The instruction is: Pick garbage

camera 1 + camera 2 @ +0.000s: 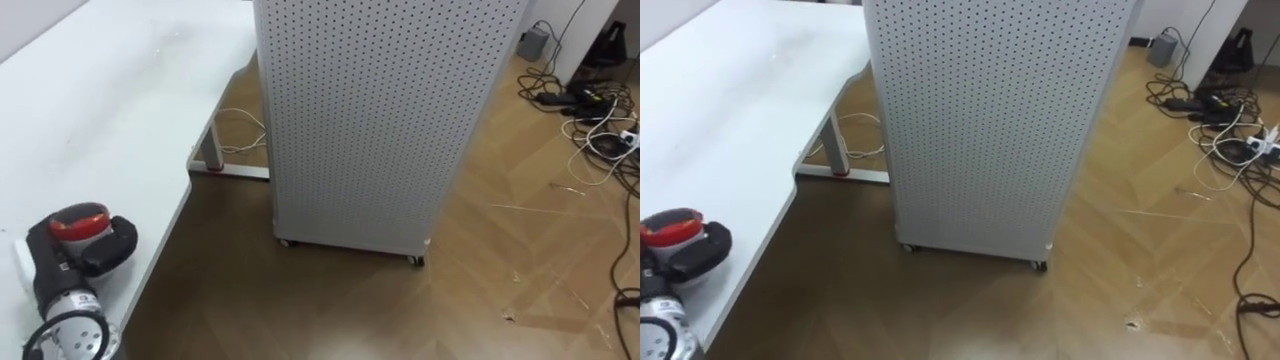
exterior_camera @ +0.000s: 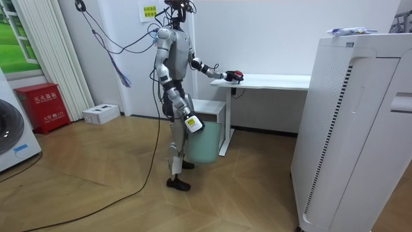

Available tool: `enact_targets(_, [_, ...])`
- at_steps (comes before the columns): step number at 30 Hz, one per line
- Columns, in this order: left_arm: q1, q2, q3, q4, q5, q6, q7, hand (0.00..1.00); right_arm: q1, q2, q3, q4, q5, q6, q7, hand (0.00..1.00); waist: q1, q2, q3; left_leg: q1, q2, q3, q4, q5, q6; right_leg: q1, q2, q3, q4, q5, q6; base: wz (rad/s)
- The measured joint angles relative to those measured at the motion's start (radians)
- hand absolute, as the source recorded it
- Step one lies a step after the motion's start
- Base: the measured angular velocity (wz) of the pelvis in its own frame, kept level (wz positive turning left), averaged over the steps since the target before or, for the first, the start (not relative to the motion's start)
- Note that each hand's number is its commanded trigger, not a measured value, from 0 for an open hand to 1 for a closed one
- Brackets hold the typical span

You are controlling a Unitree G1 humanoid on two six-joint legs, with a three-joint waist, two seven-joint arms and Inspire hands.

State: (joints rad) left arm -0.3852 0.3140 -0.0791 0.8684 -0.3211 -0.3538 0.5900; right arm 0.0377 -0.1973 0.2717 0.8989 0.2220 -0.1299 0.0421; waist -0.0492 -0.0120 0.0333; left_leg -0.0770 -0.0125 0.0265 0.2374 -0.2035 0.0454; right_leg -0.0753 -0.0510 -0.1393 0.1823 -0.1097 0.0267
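One red-topped piece of garbage [image 1: 80,221] sits gripped in our left hand [image 1: 104,251] over the table [image 1: 120,90], so next we should carry it to the green bin [image 2: 205,147].

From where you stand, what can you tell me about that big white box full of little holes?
The box is a tall, pale cabinet. The wall facing the robot looks like sheet metal punched with even rows of small round holes. It stands upright on small wheels on the wooden floor, close beside the end of the white desk. Whether it touches the desk is unclear. Its top is out of frame.
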Motion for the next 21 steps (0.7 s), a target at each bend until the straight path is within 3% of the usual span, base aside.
enact_targets(4, [0.011, -0.049, -0.066, -0.059, 0.01, 0.0, -0.024, 1.0, -0.042, -0.011, 0.0, 0.001, 0.009, 0.0, -0.014, 1.0, 0.001, 0.005, -0.0006, 0.002, 0.001, 0.002, 0.0, 0.002, 0.002, -0.002, -0.001, 0.001, 0.007, 0.0, 0.001, -0.01])
enact_targets(8, [0.068, -0.097, -0.135, -0.184, 0.063, 0.0, -0.066, 1.0, -0.072, -0.011, 0.001, -0.068, -0.003, 0.0, -0.051, 1.0, 0.004, 0.004, -0.0014, 0.005, 0.003, 0.026, 0.001, 0.003, 0.003, -0.015, -0.002, 0.015, 0.021, 0.0, 0.001, -0.16])
enact_targets(13, [0.085, -0.137, -0.215, -0.211, 0.129, 0.009, -0.105, 1.0, -0.105, -0.008, 0.003, -0.12, 0.014, -0.001, -0.102, 1.0, 0.009, 0.001, -0.0031, 0.018, 0.005, 0.029, 0.001, 0.003, 0.003, -0.016, 0.0, 0.03, 0.034, -0.001, 0.001, -0.1])
enact_targets(16, [0.123, -0.157, -0.241, -0.302, 0.159, 0.012, -0.147, 1.0, -0.106, -0.006, 0.002, -0.175, 0.014, -0.003, -0.13, 1.0, 0.013, -0.004, -0.0061, 0.023, 0.006, 0.03, 0.001, 0.003, 0.003, -0.013, 0.001, 0.032, 0.04, -0.001, 0.002, 0.0])
enact_targets(21, [0.133, -0.183, -0.249, -0.307, 0.164, 0.022, -0.222, 1.0, -0.12, -0.003, 0.002, -0.183, 0.018, -0.003, -0.138, 1.0, 0.03, -0.017, -0.0149, 0.045, 0.007, 0.039, 0.0, 0.003, 0.003, 0.004, 0.002, 0.042, 0.041, -0.002, 0.001, -0.05])
